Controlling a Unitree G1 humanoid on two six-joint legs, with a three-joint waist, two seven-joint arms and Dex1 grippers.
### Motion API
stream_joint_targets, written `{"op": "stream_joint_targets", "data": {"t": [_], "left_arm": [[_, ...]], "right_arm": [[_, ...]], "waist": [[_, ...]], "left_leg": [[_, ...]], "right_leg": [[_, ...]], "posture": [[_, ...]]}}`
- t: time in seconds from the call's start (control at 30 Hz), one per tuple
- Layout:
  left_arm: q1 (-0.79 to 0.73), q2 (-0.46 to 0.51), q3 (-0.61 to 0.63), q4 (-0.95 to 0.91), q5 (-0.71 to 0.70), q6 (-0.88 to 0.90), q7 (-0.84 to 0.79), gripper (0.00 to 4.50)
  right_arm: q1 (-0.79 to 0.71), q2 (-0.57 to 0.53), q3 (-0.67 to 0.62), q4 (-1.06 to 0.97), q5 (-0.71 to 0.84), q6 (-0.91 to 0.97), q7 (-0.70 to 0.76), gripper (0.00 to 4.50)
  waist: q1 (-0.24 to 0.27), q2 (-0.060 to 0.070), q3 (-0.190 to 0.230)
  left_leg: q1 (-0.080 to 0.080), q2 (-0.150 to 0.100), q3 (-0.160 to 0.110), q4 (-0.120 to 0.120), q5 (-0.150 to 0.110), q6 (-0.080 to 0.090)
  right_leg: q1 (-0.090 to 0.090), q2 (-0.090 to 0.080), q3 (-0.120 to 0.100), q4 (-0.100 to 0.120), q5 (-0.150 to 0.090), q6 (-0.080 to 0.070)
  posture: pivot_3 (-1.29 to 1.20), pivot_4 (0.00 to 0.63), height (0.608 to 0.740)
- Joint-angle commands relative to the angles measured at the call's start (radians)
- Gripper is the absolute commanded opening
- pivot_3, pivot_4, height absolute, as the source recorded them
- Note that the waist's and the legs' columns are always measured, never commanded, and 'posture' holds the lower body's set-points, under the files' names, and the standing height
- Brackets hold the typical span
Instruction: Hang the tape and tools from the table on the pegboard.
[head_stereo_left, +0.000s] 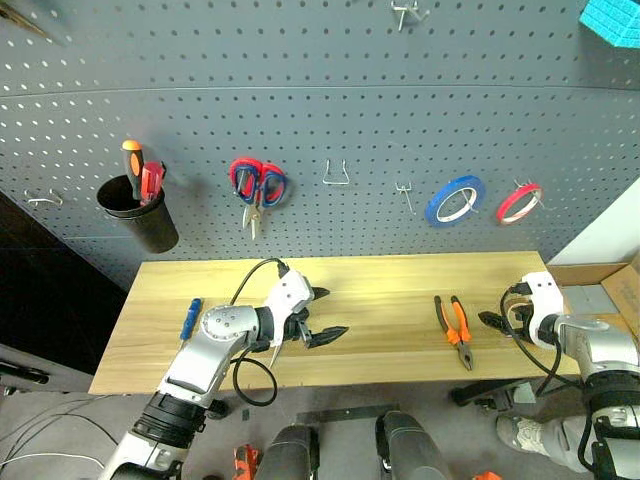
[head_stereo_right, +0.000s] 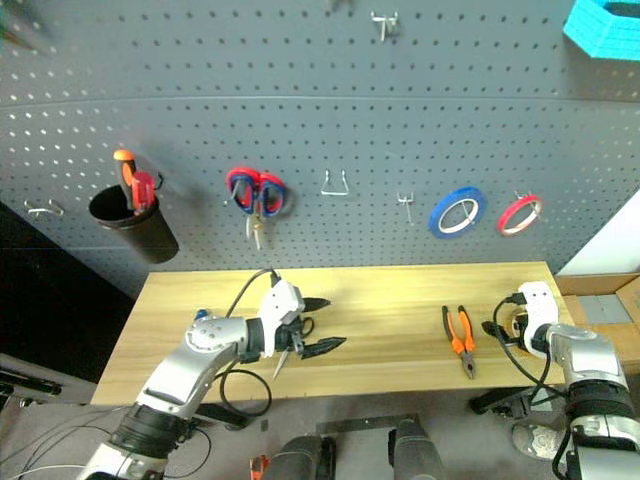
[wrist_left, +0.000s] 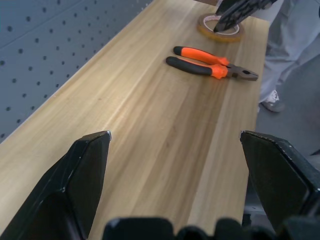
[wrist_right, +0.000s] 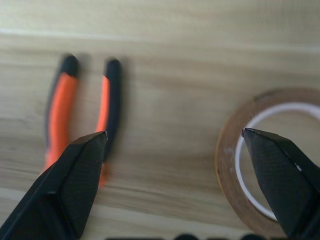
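The yellow tape (wrist_right: 231, 165) lies flat near the right end of the light wood table (head_stereo_left: 390, 280). My right gripper (head_stereo_left: 494, 322) hovers open just over the tape, one finger above the ring and the other toward the orange-and-black pliers (head_stereo_left: 453, 328), which lie a little to its left. My left gripper (head_stereo_left: 326, 314) is open with nothing in it, low over the table's middle, pointing right toward the pliers (wrist_left: 210, 62). A blue-handled screwdriver (head_stereo_left: 190, 318) lies near the table's left end. Red-and-blue scissors hang on the pegboard. The grey pegboard (head_stereo_left: 350, 100) stands behind the table.
On the pegboard hang red-and-blue scissors (head_stereo_left: 258, 185), a blue roll (head_stereo_left: 455, 200), a red roll (head_stereo_left: 520, 202) and a black cup (head_stereo_left: 140, 218) holding screwdrivers. Bare hooks (head_stereo_left: 337, 175) sit between the scissors and the blue roll. A cardboard box (head_stereo_left: 600, 280) stands past the table's right end.
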Motion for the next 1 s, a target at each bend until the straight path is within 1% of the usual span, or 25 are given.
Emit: {"op": "stream_joint_targets", "data": {"t": [0.03,0.1,0.17,0.23,0.3,0.33,0.43,0.53,0.63,0.73,0.83,1.0], "left_arm": [[0.013,0.019,0.004,-0.064,-0.005,0.013,-0.008,4.43],[0.016,0.029,0.010,-0.069,-0.005,0.019,-0.010,4.43],[0.014,0.033,0.011,-0.074,-0.006,0.025,-0.009,4.43],[0.011,0.034,0.009,-0.078,-0.007,0.028,-0.006,4.43],[0.012,0.031,0.008,-0.083,-0.009,0.032,-0.002,4.43],[0.013,0.029,0.006,-0.086,-0.007,0.034,0.001,4.43],[0.014,0.025,0.006,-0.090,-0.004,0.036,0.009,4.43],[0.014,0.027,0.011,-0.089,-0.001,0.034,0.014,4.43],[0.020,0.039,0.015,-0.090,0.001,0.026,0.012,4.43],[0.022,0.042,0.016,-0.093,-0.001,0.026,0.014,4.43],[0.024,0.047,0.019,-0.096,0.001,0.024,0.019,4.43],[0.024,0.053,0.027,-0.108,0.002,0.031,0.030,4.43]], "right_arm": [[-0.017,0.016,-0.021,-0.001,-0.019,-0.016,-0.083,4.50],[-0.024,0.035,-0.022,0.002,-0.017,-0.015,-0.105,4.50],[-0.041,0.055,-0.016,-0.001,-0.019,0.030,-0.132,4.50],[-0.097,0.093,-0.050,0.031,-0.027,0.110,-0.253,4.50],[-0.141,0.119,-0.081,0.059,-0.038,0.137,-0.360,4.50],[-0.160,0.126,-0.088,0.069,-0.038,0.147,-0.383,4.50],[-0.227,0.138,-0.170,0.150,0.003,0.138,-0.465,4.50],[-0.275,0.130,-0.218,0.236,0.023,0.132,-0.491,4.50],[-0.339,0.120,-0.280,0.336,0.064,0.184,-0.527,4.50],[-0.361,0.108,-0.287,0.380,0.065,0.179,-0.545,4.50],[-0.384,0.105,-0.336,0.429,0.099,0.210,-0.589,4.50],[-0.404,0.113,-0.328,0.478,0.114,0.201,-0.579,4.50]], "waist": [[0.000,0.000,0.005],[0.000,0.000,0.012],[0.000,0.000,0.017],[-0.002,0.001,0.020],[-0.003,0.000,0.022],[-0.003,0.001,0.022],[-0.001,0.001,0.022],[0.002,0.001,0.022],[0.000,0.001,0.022],[-0.002,0.001,0.022],[-0.005,0.001,0.022],[-0.008,0.000,0.023]], "left_leg": [[0.000,0.000,0.000,0.000,0.000,0.000],[0.000,0.000,0.000,0.000,0.000,0.000],[0.000,0.000,0.000,0.000,0.000,0.000],[0.000,0.000,0.000,0.000,0.000,0.000],[-0.002,0.000,0.000,0.000,0.000,0.000],[-0.002,0.000,0.000,0.000,0.000,0.000],[-0.003,-0.001,-0.001,0.000,0.000,0.000],[-0.004,-0.001,-0.002,0.000,0.000,0.000],[-0.005,-0.001,-0.002,-0.001,0.000,0.000],[-0.006,-0.001,-0.002,0.000,0.000,0.000],[-0.006,-0.001,-0.002,0.000,0.000,0.000],[-0.007,-0.001,-0.002,0.000,0.000,0.000]], "right_leg": [[0.000,0.000,0.000,0.000,0.000,0.000],[0.000,0.000,0.000,0.000,0.000,0.000],[0.000,0.000,0.000,0.000,0.000,0.000],[0.000,0.000,0.000,0.000,-0.001,0.001],[-0.002,0.000,0.000,0.000,0.000,0.001],[-0.002,0.000,0.000,0.000,0.000,0.001],[-0.002,-0.001,0.000,0.000,0.000,0.001],[-0.003,-0.001,0.000,0.000,0.000,0.001],[-0.003,-0.001,0.000,-0.001,0.000,0.001],[-0.004,-0.001,0.000,-0.001,0.000,0.001],[-0.004,-0.001,-0.001,-0.001,0.000,0.001],[-0.004,-0.001,-0.001,-0.001,-0.001,0.001]], "posture": [[-0.11,0.269,0.740],[-0.10,0.272,0.740],[-0.10,0.271,0.740],[-0.11,0.273,0.740],[-0.11,0.271,0.740],[-0.11,0.267,0.740],[-0.11,0.260,0.740],[-0.11,0.259,0.740],[-0.12,0.258,0.740],[-0.11,0.258,0.740],[-0.11,0.258,0.740],[-0.10,0.258,0.740]]}}
